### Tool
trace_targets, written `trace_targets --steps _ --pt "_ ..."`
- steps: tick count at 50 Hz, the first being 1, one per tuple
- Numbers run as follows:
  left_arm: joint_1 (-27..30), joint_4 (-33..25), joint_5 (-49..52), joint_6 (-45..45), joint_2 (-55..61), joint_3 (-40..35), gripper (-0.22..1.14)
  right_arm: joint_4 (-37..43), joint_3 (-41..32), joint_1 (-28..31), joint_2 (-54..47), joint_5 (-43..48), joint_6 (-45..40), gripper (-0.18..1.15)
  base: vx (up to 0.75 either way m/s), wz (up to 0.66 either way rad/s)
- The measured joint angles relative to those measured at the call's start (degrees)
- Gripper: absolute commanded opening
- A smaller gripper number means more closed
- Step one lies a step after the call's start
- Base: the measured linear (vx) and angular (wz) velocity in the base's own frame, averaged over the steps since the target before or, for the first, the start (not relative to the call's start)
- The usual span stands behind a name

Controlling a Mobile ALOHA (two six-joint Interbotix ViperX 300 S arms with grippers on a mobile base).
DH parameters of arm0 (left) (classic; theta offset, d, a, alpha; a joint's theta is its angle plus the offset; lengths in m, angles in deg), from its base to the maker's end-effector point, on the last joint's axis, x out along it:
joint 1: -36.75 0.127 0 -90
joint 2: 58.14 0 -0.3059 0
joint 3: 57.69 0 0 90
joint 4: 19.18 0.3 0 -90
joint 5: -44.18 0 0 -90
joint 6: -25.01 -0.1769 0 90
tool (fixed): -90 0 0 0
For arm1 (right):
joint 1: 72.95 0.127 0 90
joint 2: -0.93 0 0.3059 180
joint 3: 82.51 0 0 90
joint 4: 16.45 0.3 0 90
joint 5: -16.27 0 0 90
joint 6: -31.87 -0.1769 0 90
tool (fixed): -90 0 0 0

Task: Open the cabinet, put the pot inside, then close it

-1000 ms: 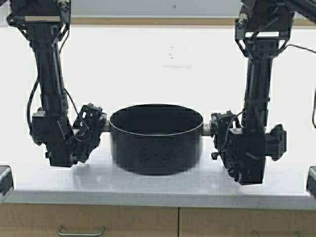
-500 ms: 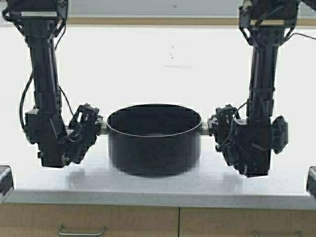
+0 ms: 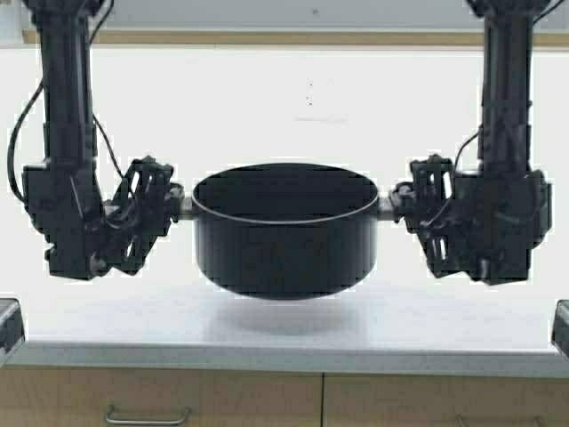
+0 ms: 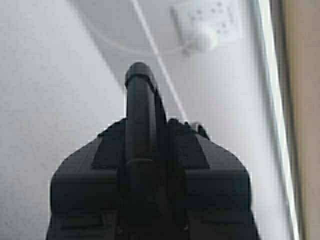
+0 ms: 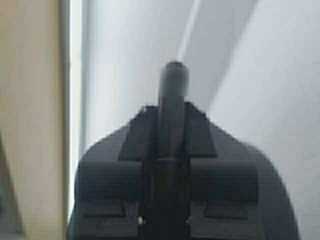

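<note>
The black pot [image 3: 284, 240] hangs level in the air above the pale counter [image 3: 284, 342], its shadow on the surface below. My left gripper [image 3: 173, 209] is shut on the pot's left side handle, and my right gripper [image 3: 400, 200] is shut on the right one. In the left wrist view the black handle [image 4: 140, 95] sticks out from between the closed jaws of the left gripper [image 4: 145, 125]. The right wrist view shows the same with the other handle [image 5: 173, 80] and the right gripper [image 5: 172, 112]. A tan wood edge [image 3: 284, 37] runs along the top; the cabinet's doors are out of view.
Below the counter are tan drawer fronts with a horizontal silver pull [image 3: 147, 415]. A white wall stands behind the pot. A white wall socket with a plugged-in white cable [image 4: 205, 22] shows in the left wrist view.
Both arms have risen with the pot held between them. The pot has come off the counter and now hangs higher, with a gap and shadow beneath it.
</note>
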Motion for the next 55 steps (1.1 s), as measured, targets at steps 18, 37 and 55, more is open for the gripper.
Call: trace_targets --steps 18,37,55 --pt "-6.68 -3.43 0.35 -1.67 -17.58 12.39 0.03 1.41 14.85 1.41 16.70 0.53 0.09 0.08 0.00 0.00" --pt "-9.84 -7.65 8.79 -4.66 -31.90 15.03 0.03 6.24 21.53 5.19 29.44 -0.26 0.26 0.08 -0.01 0.00" --pt "-11.43 -8.88 15.91 -6.42 -40.96 15.03 0.03 6.77 22.50 5.19 39.90 -6.68 0.79 0.08 -0.01 0.00"
